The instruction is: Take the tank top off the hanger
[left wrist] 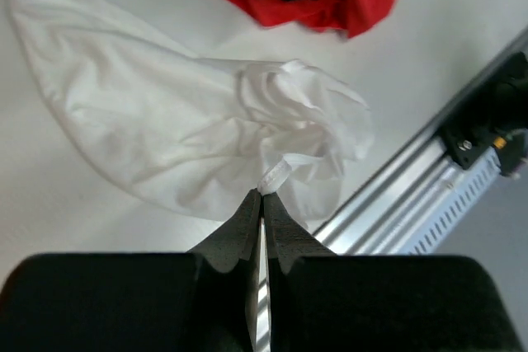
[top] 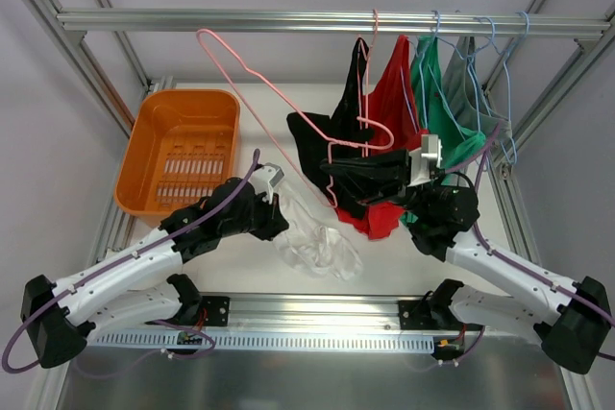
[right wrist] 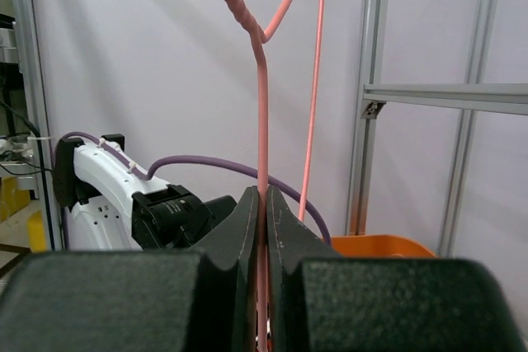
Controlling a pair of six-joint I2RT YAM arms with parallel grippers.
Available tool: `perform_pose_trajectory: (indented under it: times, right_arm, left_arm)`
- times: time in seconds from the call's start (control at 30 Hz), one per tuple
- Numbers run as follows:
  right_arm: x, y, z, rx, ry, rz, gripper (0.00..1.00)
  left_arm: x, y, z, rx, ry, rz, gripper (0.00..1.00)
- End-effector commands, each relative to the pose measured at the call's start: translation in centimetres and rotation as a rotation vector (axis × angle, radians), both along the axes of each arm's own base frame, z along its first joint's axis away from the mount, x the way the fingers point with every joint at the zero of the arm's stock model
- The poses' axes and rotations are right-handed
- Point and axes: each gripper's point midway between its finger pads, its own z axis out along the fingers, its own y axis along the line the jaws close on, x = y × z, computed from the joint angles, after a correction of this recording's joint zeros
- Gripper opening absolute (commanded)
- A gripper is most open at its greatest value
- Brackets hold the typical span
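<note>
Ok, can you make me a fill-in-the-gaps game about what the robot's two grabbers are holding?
1. The left gripper is shut on the edge of the ____ tank top.
2. The right gripper pinches the thin wire of the ____ hanger.
3. The basket at the far left of the top view is ____.

Missing words: white; pink; orange.

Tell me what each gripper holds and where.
Left gripper pinches the white fabric tank top by its edge tag; right gripper clamps the pink wire hanger by a straight section.
</note>
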Motion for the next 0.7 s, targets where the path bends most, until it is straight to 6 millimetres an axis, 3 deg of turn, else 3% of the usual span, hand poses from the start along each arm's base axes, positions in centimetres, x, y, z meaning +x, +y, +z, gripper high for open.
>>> perform_pose_trajectory:
  times: [0.0, 0.03, 0.07, 0.1, 0.13, 0.17, 0.2, 0.23, 0.27, 0.3, 0.37, 0.43, 0.47, 0.5, 0.57, 0.63, 0.67]
  right_arm:
    - [-1.5, -3.2, 4.1, 0.113, -0.125, -0.099, 0.0]
    - [-2.0, -4.1, 4.6, 0.09, -0.131, -0.127, 0.0]
    - [-0.4, -2.8, 1.5, -0.064, -0.013, -0.149, 0.0]
    - [0.0, -3.3, 1.7, -0.105, 0.032, -0.182, 0.0]
    - [0.1, -4.3, 1.7, -0.132, 0.085, -0.218, 0.0]
    - [2.6, -4.8, -2.1, -0.271, 0.272, -0.325, 0.0]
    - [3.3, -5.7, -3.0, -0.321, 0.344, -0.382, 0.0]
    - [3.3, -6.9, -2.2, -0.333, 0.371, -0.426, 0.0]
    - [3.7, -7.8, -4.7, -0.431, 0.436, -0.481, 0.0]
    - [3.6, -8.3, -5.4, -0.464, 0.463, -0.496, 0.0]
    - [4.0, -10.1, -6.9, -0.535, 0.575, -0.577, 0.0]
    - [4.1, -10.8, -7.9, -0.589, 0.637, -0.61, 0.0]
    - [3.9, -10.8, -8.6, -0.63, 0.69, -0.61, 0.0]
    - [3.8, -10.6, -8.8, -0.647, 0.708, -0.599, 0.0]
    - [3.6, -10.2, -8.8, -0.673, 0.735, -0.575, 0.0]
    - [4.3, -9.5, -9.3, -0.709, 0.759, -0.583, 0.0]
    - [4.9, -9.7, -8.8, -0.703, 0.765, -0.619, 0.0]
  left_arm:
    - [2.3, 1.8, -1.8, 0.078, -0.005, 0.191, 0.0]
    - [2.8, 2.7, -2.5, 0.125, -0.005, 0.237, 0.0]
    - [3.0, 2.8, -2.5, 0.134, -0.005, 0.254, 0.0]
    - [3.2, 3.0, -2.9, 0.161, 0.002, 0.262, 0.03]
    - [3.4, 3.1, -2.9, 0.171, -0.001, 0.269, 0.19]
    - [3.7, 3.2, -2.3, 0.181, -0.013, 0.284, 0.33]
    - [3.9, 3.3, -2.1, 0.189, -0.018, 0.288, 0.52]
    - [4.1, 3.4, -1.7, 0.195, -0.027, 0.294, 0.74]
    - [4.4, 3.5, -0.6, 0.202, -0.05, 0.29, 0.91]
    - [4.5, 3.5, 0.1, 0.205, -0.065, 0.277, 0.98]
    - [4.9, 3.6, 2.6, 0.203, -0.108, 0.277, 0.99]
    - [5.1, 5.5, 3.6, 0.262, -0.119, 0.341, 0.99]
    - [5.4, 5.7, 5.7, 0.239, -0.132, 0.376, 0.99]
    - [5.0, 7.6, 5.8, 0.301, -0.12, 0.423, 0.99]
    - [4.8, 8.8, 8.2, 0.295, -0.131, 0.475, 0.99]
    - [4.1, 10.6, 8.8, 0.346, -0.135, 0.498, 0.99]
    - [3.8, 11.3, 10.0, 0.329, -0.158, 0.507, 0.99]
